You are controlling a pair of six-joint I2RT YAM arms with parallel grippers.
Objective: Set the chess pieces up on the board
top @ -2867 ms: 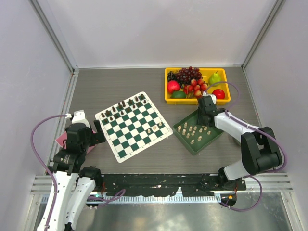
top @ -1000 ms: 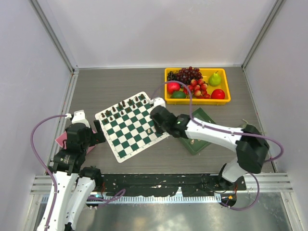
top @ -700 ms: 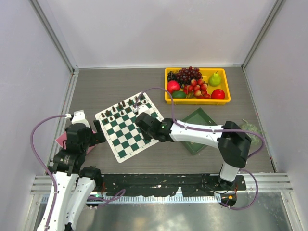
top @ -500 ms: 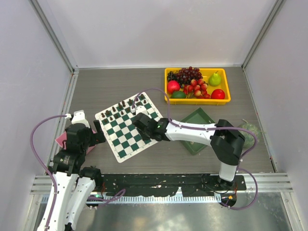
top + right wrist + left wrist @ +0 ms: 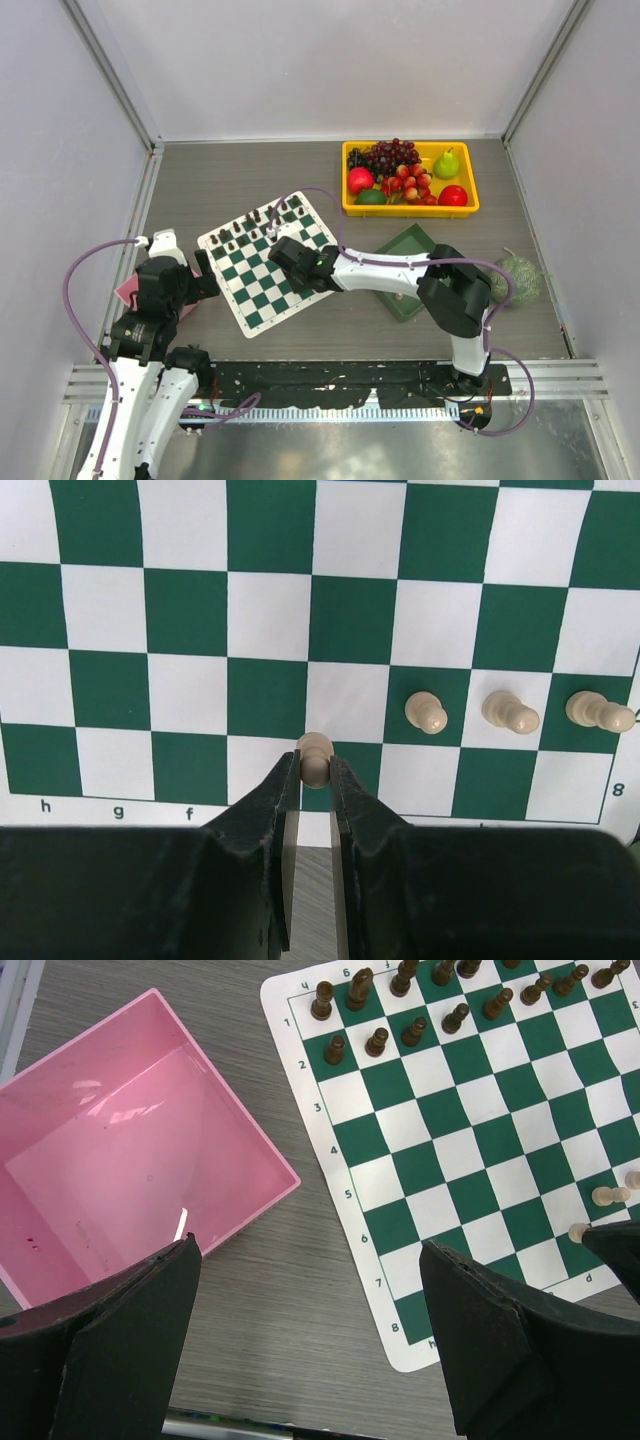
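Well, from above, the right hand (image 5: 298, 272) reaches onto the board (image 5: 245, 290) at mid-frame. Left wrist view: the left hand (image 5: 310, 1260) hangs spread wide, idle beside a pink box (image 5: 150, 1160). Right wrist view: fingers (image 5: 285, 810) clamp a cream pawn (image 5: 314, 760) upright at lower centre, likely to extend the pawn row (image 5: 510, 712).

Right arm (image 5: 390, 272) reaching left, right pincer (image 5: 315, 776) clamping chess piece (image 5: 314, 753); left arm (image 5: 150, 312) folded, left pincer (image 5: 310, 1250) wide.
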